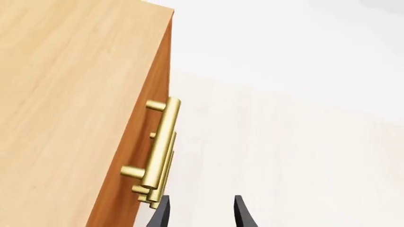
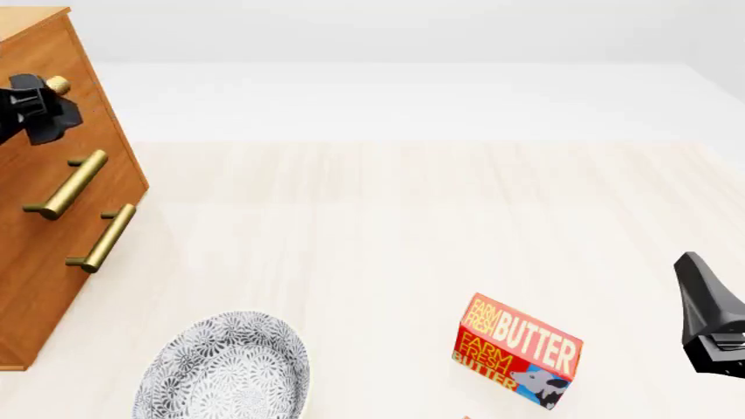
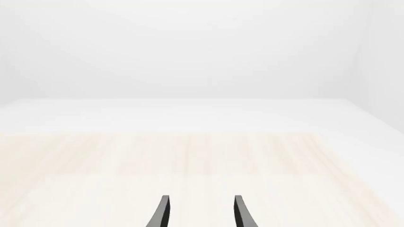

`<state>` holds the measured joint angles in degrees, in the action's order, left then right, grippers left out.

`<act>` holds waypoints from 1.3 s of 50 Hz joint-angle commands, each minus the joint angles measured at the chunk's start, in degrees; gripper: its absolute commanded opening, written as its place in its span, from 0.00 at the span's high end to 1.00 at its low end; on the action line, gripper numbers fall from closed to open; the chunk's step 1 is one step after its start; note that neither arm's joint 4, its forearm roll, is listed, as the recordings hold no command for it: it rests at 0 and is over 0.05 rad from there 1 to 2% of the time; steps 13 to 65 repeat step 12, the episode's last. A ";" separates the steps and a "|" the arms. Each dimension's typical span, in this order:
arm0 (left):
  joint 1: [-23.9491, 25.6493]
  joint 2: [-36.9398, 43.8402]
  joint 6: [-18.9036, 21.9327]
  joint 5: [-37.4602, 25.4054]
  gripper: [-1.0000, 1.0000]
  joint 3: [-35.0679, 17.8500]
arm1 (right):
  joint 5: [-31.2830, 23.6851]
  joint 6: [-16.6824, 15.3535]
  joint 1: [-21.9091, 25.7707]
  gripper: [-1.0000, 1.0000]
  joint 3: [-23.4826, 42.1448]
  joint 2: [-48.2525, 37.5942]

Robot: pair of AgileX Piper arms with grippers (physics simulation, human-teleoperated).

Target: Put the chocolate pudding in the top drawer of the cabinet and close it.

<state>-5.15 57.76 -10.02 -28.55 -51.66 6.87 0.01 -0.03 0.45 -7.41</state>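
The cabinet [image 2: 47,227] stands at the table's left edge, brown wood with brass bar handles. My left gripper [image 2: 41,109] hovers at the top drawer [image 2: 72,105], covering most of its handle [image 2: 55,85]. In the left wrist view the gripper [image 1: 200,215] is open. The stacked handles [image 1: 161,142] lie just beside one finger [image 1: 161,213], not between the two. The drawer fronts look flush. My right gripper [image 2: 702,297] hangs open at the right edge, and nothing sits between its fingers [image 3: 243,213]. The chocolate pudding is out of view.
A red "Farm Fresh Butter" box [image 2: 518,349] lies front right of centre. A grey patterned bowl [image 2: 227,371] sits at the front left near the cabinet's base. Two lower drawer handles [image 2: 70,183] stick out from the cabinet front. The table [image 2: 385,218] is pale wood.
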 commanded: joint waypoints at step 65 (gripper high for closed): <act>1.90 -7.57 -0.93 -3.19 0.00 0.99 | 0.00 0.00 0.00 0.00 0.00 0.00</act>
